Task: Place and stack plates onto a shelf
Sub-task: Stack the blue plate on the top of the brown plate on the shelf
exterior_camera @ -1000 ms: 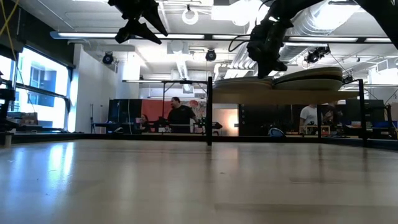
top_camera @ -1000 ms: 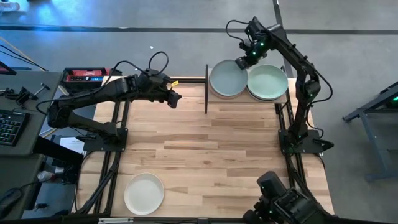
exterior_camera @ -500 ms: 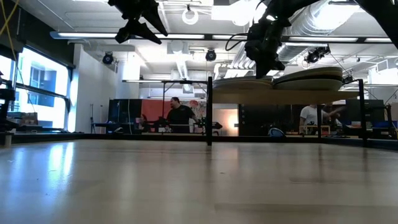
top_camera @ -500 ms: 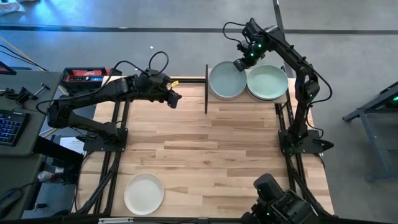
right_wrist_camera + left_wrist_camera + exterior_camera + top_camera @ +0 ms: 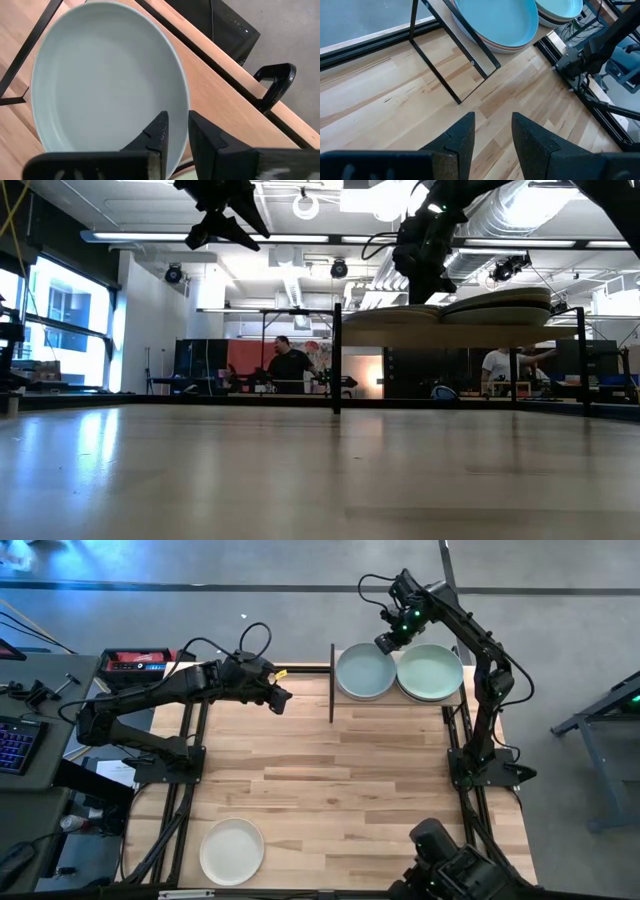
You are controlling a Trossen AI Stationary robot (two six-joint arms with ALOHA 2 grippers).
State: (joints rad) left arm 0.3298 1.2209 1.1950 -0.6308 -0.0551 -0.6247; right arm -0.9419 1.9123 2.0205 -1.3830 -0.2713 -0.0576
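While the right pincer (image 5: 388,642) hangs above the far rim of the light blue plate (image 5: 366,669), its fingers (image 5: 159,131) nearly closed and gripping nothing, the placing step on the shelf (image 5: 340,698) looks finished. Two stacks stand there side by side: the blue-topped one and the mint green plate (image 5: 431,671) on the other. How many plates lie beneath each I cannot count. One pale white plate (image 5: 232,850) lies alone at the near left of the counter (image 5: 330,790), well apart from the shelf. The left pincer (image 5: 281,698) hovers released over the counter's far left. Fetching that last plate seems next, calling for a long reach to it.
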